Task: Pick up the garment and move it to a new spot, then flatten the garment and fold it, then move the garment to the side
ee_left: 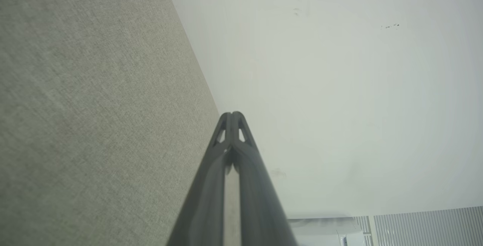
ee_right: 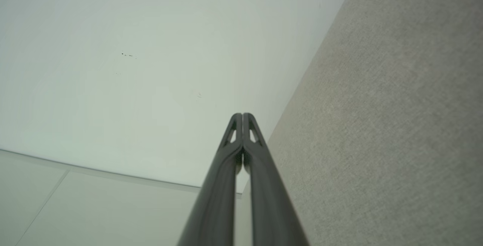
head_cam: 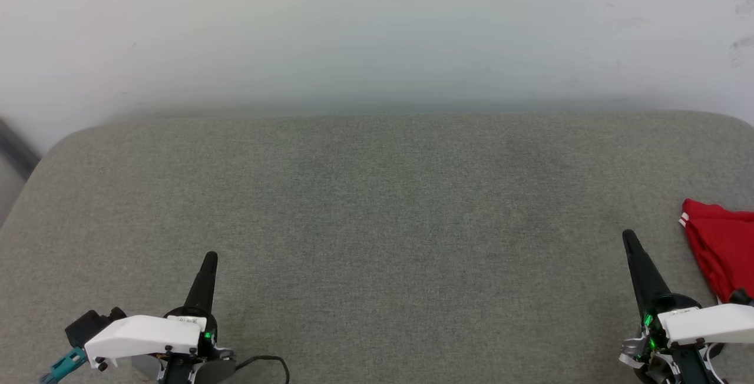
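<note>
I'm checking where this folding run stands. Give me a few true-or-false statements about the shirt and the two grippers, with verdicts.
1. The garment lies on the grey padded surface at the head view's right edge. True.
2. The right gripper is shut on the garment. False: it is shut on nothing; the cloth lies beside it, apart from its fingers.
3. The left gripper is shut and holds nothing. True.
4. The garment is spread flat across the surface's middle. False: it lies folded at the right side, partly cut off by the picture's edge.
5. The left gripper is the nearer one to the garment. False: the right one is.
</note>
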